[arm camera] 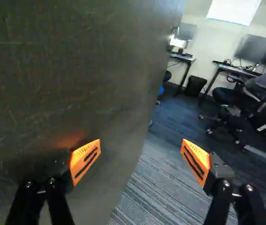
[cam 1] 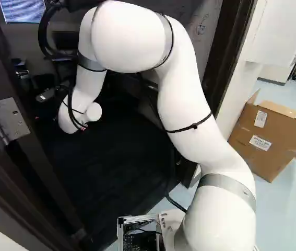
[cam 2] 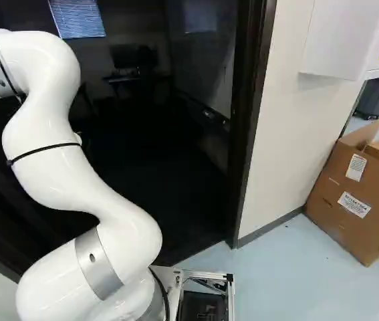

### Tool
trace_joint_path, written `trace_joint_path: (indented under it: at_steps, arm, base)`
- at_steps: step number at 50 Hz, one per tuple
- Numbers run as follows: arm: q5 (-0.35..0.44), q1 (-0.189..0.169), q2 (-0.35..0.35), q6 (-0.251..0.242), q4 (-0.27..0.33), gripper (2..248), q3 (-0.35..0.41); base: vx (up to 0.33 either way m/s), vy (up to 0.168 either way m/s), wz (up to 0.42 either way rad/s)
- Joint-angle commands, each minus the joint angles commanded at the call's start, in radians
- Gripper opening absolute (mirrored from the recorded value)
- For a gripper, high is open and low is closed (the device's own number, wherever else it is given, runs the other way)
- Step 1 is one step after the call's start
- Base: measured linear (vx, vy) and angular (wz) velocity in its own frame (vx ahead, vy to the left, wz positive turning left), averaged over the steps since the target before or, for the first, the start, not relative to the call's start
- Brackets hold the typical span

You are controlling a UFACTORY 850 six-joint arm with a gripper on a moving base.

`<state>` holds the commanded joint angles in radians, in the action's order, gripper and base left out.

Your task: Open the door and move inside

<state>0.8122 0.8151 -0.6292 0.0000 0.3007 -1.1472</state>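
Plainly, the claw (arm camera: 141, 152) is released, its two fingers spread wide apart with nothing grasped between their orange pads (arm camera: 84, 161). The door (arm camera: 72, 61) is a broad dark panel lying close by the claw: one finger stands over its flat face, near enough to throw an orange glow on it, while the other stands out past its free edge, over the carpet (arm camera: 154, 192). So the door's edge runs across the gap between the two fingers as the wrist view looks on. Whether the nearer finger touches the face cannot be told.

Taking the door frame (cam 2: 250, 120) as the landmark, the opening within it gives onto a dark room, and the door stands ajar at least, since the wrist view looks past its edge into that room. A metal hinge (cam 1: 11, 119) shows on the left side of the door frame in the left base view. The white arm (cam 1: 189, 115) rises on the near side of the door frame, bends over high up, and drops its far end through the dark opening.

Beyond the door frame are a window with blinds (cam 2: 77, 18), desks (arm camera: 240, 70) with monitors (arm camera: 260, 49), a wheeled office chair (arm camera: 233, 97) and a black bin (arm camera: 195, 86). Right of the door frame comes a white wall (cam 2: 286, 127), and at that wall's far end, outside the room, a cardboard box (cam 2: 339, 214) sits tilted on the pale floor (cam 2: 289, 281), its flaps open.
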Motion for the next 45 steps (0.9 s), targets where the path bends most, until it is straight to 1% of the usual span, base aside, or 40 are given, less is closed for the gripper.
trace_joint_path:
  at_steps: [26, 45]
  arm:
    - [0.0, 0.037, -0.008, 0.0, 0.0, 247, -0.011]
    - [0.0, 0.04, -0.009, 0.0, 0.0, 247, -0.013]
  base:
    - [0.0, 0.0, 0.0]
    - [0.0, 0.0, 0.0]
